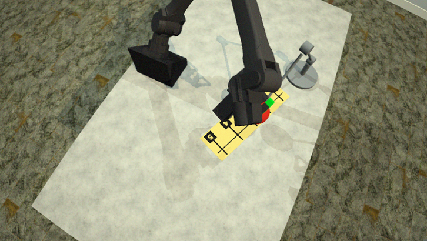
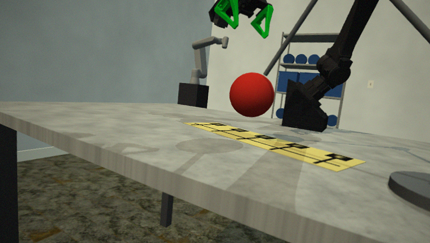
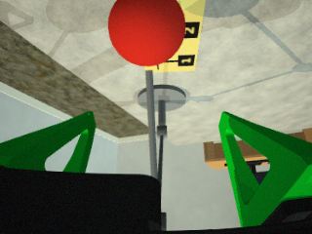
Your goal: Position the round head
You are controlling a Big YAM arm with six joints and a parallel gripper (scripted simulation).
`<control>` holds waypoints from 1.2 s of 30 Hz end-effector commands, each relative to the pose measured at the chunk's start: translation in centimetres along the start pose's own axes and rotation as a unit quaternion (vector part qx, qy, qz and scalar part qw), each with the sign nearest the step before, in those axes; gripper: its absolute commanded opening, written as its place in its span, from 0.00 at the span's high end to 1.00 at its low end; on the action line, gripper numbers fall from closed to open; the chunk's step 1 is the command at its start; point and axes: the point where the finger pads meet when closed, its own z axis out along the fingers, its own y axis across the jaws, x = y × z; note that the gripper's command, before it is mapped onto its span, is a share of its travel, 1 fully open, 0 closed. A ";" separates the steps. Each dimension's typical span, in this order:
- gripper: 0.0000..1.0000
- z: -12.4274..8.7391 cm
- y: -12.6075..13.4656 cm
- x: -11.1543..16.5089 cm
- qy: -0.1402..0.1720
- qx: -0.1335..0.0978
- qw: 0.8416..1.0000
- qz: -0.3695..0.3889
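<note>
The lamp's round red head hangs in the air, clear of the bench, over the yellow strip. In the wrist view the head covers the long line beside labels 1 and 2, so I cannot tell the exact mark. My gripper is open and empty, well above the head and apart from it. Its green fingers frame the head from above. From overhead my wrist hides most of the head; marks 4 and 5 on the strip show. The grey foot stands past the strip's near end.
My arm's black base stands on the bench left of the strip. The lamp's thin grey arm slants up behind the head. The foot disc lies at the right of the bench. A shelf and another robot stand behind the bench.
</note>
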 end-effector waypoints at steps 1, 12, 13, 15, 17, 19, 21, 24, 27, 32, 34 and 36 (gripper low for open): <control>0.00 -0.5 0.3 0.3 -0.001 -0.005 1.000 -0.006; 0.00 -0.4 0.2 0.3 -0.001 -0.004 1.000 -0.004; 0.00 -0.4 0.2 0.3 -0.001 -0.004 1.000 -0.004; 0.00 -0.4 0.1 0.2 -0.001 -0.004 1.000 -0.004; 0.00 -0.4 0.1 0.2 -0.001 -0.004 1.000 -0.003; 0.00 -0.4 0.1 0.2 -0.001 -0.004 1.000 -0.003; 0.00 -0.4 0.2 0.7 -0.003 -0.002 1.000 -0.005; 0.00 -0.6 0.4 2.0 -0.012 0.002 1.000 -0.012; 0.00 -0.8 0.6 3.3 -0.020 0.007 1.000 -0.019; 0.00 -1.2 1.0 5.5 -0.035 0.014 0.999 -0.030; 0.00 -1.3 1.2 6.4 -0.040 0.017 0.998 -0.034; 0.00 -1.4 1.2 6.8 -0.043 0.019 0.998 -0.036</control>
